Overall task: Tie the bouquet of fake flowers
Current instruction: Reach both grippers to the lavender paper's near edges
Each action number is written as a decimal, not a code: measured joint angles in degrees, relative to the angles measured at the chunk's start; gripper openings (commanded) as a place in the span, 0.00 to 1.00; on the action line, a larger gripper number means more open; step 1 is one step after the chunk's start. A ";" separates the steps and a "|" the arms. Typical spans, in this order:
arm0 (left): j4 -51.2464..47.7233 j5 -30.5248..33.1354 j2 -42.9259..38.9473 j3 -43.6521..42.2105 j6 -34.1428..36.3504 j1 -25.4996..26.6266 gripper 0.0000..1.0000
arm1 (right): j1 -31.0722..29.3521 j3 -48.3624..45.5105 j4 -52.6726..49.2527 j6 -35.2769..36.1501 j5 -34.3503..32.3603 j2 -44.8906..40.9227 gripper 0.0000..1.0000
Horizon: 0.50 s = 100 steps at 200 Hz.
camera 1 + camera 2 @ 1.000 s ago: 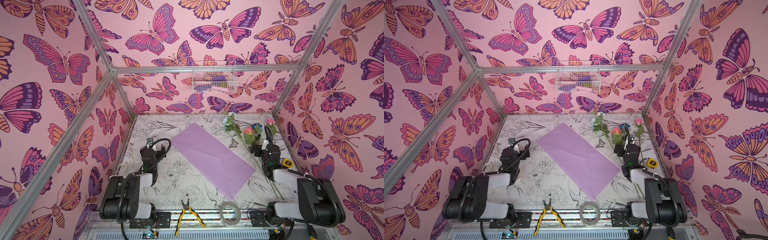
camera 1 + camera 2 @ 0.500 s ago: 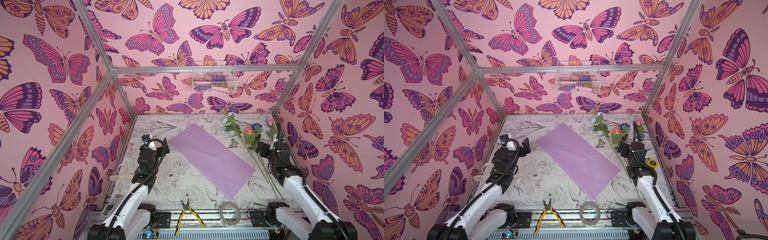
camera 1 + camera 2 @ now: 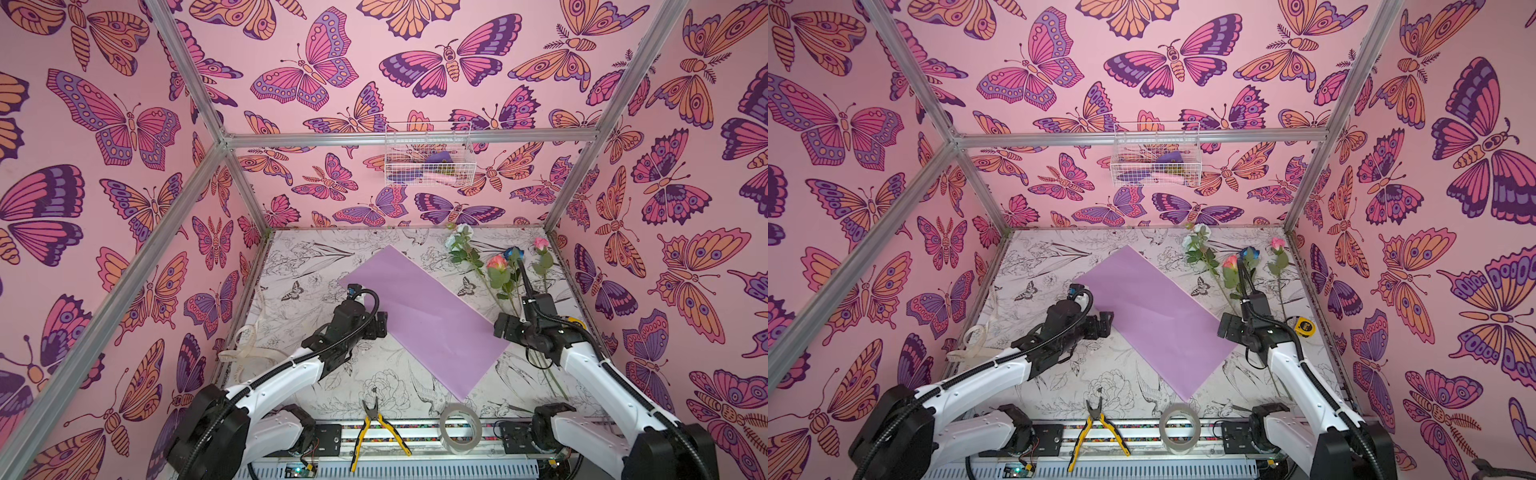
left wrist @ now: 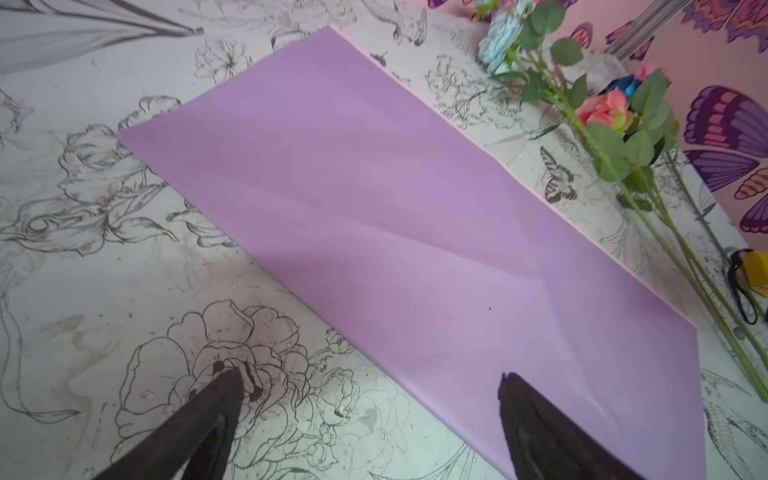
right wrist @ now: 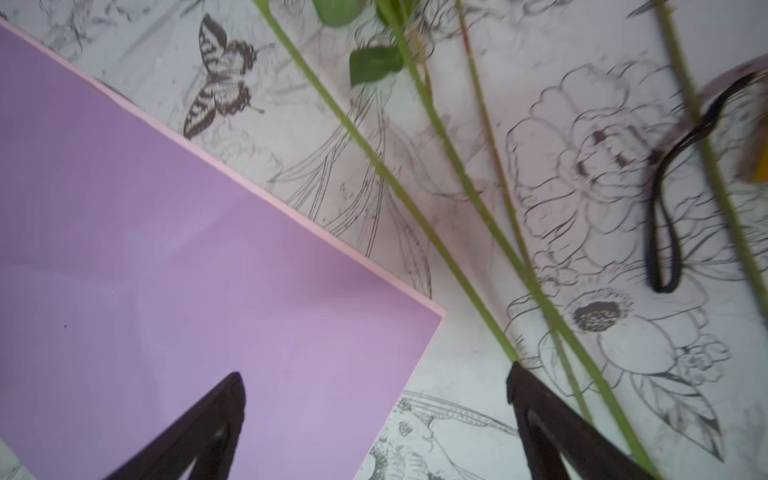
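Step in hand: the very start; no bouquet is made yet; the lilac paper [image 3: 419, 316] lies flat and open, slantwise on the worktop [image 3: 299, 266], with nothing on it
Fake flowers: four [image 3: 496, 266]; they lie loose just beside the paper's long edge on the right arm's side; none lies on the paper
Flower heads: one white, one coral-pink, one blue, one pink; all point away from the paper's near tip, toward the back wall
Stems: four, thin and green; three come close together next to the paper's right-hand corner, the fourth lies apart, nearer the tape measure
Ribbon: one [image 3: 245, 353], cream, in a loose heap well apart from the paper, past its long edge on the left arm's side
Left end effector: [image 4: 370, 378] wide open and empty; it hangs at the paper's left-side long edge, one finger over the paper and one over bare worktop
Right end effector: [image 5: 374, 378] wide open and empty; one finger is over the paper's corner, the other is right by the stems
Next move (my guess): the flowers must go onto the paper first; the right end effector is nearest, so it should go down low and pinch the thin stems without catching the paper's corner
After that: roll the paper round the stems; then tie the ribbon
Other things: one pair of yellow pliers [image 3: 376, 424] and one tape roll [image 3: 461, 426], both in front of the paper's near tip; one yellow tape measure [image 3: 1304, 325] on the far side of the stems from the paper
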<state>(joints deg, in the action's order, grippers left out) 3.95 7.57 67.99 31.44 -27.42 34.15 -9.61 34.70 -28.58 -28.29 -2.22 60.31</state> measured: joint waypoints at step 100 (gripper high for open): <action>-2.86 1.95 16.28 5.29 -2.58 0.48 0.79 | -0.57 0.07 -0.81 -5.29 3.48 7.85 0.88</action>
<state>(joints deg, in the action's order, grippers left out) 1.08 9.52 84.27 36.73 -30.00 34.63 -10.17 34.76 -29.39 -33.58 1.26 68.16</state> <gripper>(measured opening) 0.831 0.897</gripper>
